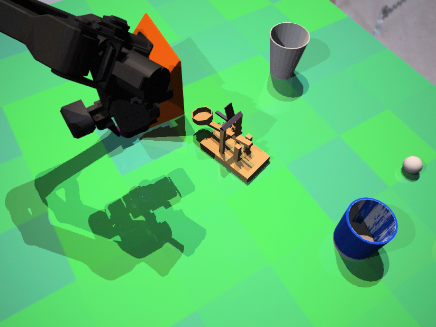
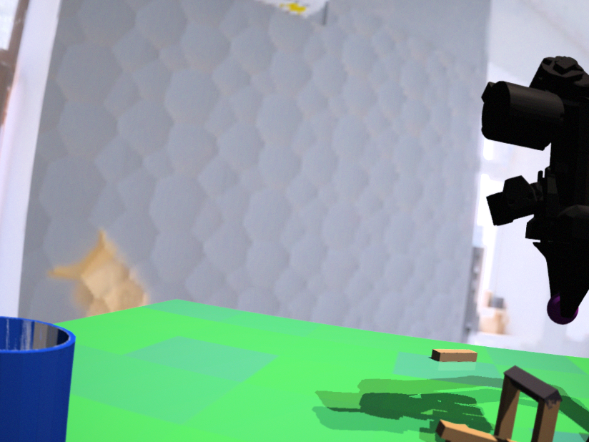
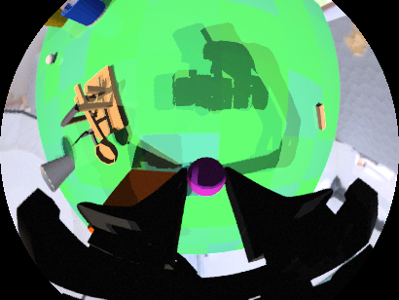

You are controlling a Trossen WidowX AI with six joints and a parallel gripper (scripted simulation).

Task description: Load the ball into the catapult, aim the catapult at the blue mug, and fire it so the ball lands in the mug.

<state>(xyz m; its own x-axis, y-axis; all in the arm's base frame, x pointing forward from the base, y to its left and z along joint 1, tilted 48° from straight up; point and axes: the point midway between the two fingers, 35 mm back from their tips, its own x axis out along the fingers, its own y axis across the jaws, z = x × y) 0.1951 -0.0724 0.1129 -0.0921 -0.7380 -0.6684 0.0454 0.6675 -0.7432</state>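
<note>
My gripper [image 2: 568, 309] [image 3: 205, 171] is shut on the magenta ball [image 2: 555, 310] [image 3: 206, 187] and holds it above the table, left of the catapult in the top view. In that view the arm hides nearly all of the ball. The wooden catapult [image 1: 260, 161] [image 2: 507, 410] [image 3: 117, 117] stands upright, with its empty cup [image 1: 202, 116] [image 3: 106, 153] raised at the end nearer my gripper. The blue mug [image 1: 346, 243] [image 2: 33, 395] [image 3: 86, 12] stands upright at the lower right in the top view, beyond the catapult's other end. No ball shows inside it.
An orange wedge [image 1: 160, 49] [image 3: 128, 190] stands beside the arm, behind the catapult's cup end. A grey cup [image 1: 285, 61] [image 3: 57, 172] stands at the back. A white ball [image 1: 412, 164] [image 3: 50, 58] lies beyond the mug. A small wooden block [image 2: 455, 355] [image 3: 320, 117] lies apart.
</note>
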